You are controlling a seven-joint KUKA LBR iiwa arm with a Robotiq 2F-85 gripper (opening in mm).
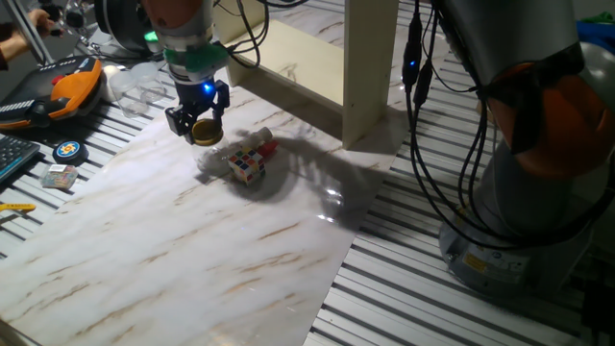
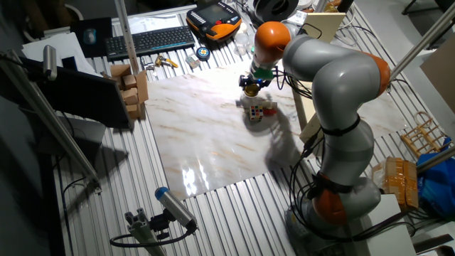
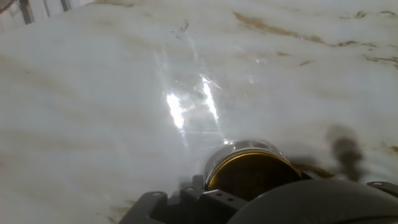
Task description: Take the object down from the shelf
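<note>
Marbled white board lies on the slatted counter, with a colored puzzle cube near its far side and a small red thing just beside it. Off the far left edge: an orange-and-black handheld controller, a black keyboard, a round blue-and-white disc and a small clear box. In the other fixed view, small cardboard boxes sit at the board's left and a wire rack stands well apart at right.
</note>
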